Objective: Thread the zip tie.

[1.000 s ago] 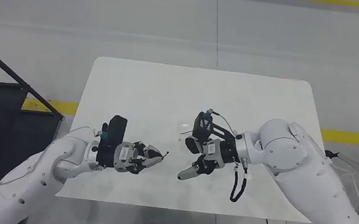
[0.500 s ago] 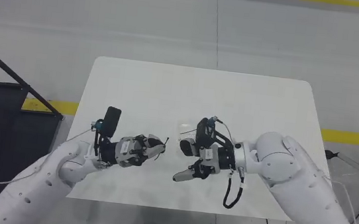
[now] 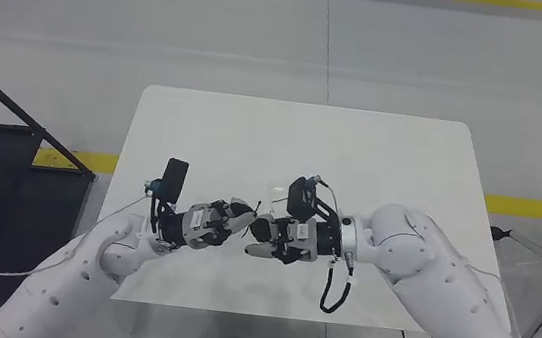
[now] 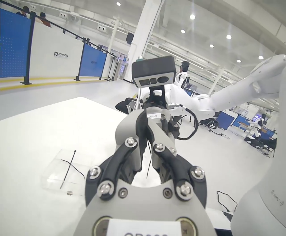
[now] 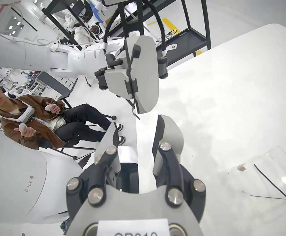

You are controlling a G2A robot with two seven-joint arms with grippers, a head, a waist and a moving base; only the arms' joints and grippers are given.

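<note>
Lining up the threading step, I reckon: left gripper (image 5: 135,98) pinches the zip tie (image 5: 133,109) above the table (image 5: 223,78), tail sticking out. Right gripper (image 5: 138,134) is spread, tail just ahead of it. Next: close on tail, steer it into head.

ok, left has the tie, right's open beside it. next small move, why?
Probably ease the right claw forward until the free tail of the zip tie sits between its open fingers, then close. The left claw is shut on the tie, and the tail sticks out just short of the right claw's gap.
</note>
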